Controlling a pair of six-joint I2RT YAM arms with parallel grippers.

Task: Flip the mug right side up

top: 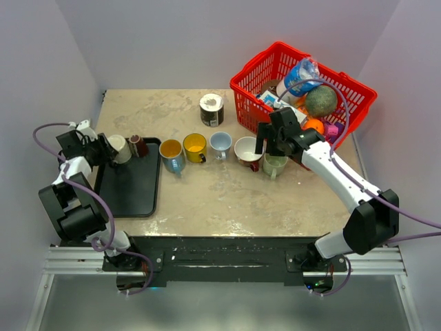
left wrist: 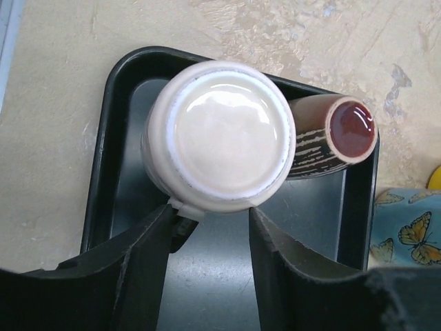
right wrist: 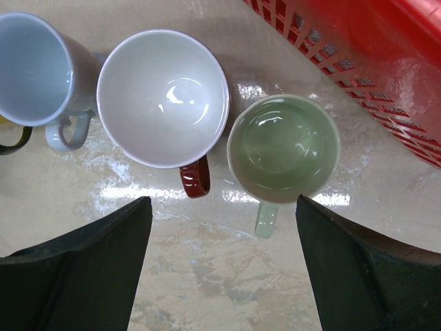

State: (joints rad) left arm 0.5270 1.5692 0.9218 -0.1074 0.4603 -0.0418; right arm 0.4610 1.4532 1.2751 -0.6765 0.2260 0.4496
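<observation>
Left hand [left wrist: 211, 219] gapes empty beside the cream mug [left wrist: 220, 131], base upward.

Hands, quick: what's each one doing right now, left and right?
Left hand: open, empty, beside the upside-down white mug.
Right hand: open, empty, above the green mug.

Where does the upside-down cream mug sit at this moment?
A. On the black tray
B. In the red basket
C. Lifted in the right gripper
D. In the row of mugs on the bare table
A: the left wrist view shows the cream mug standing base up on the black tray, right beside a brown mug.
</observation>
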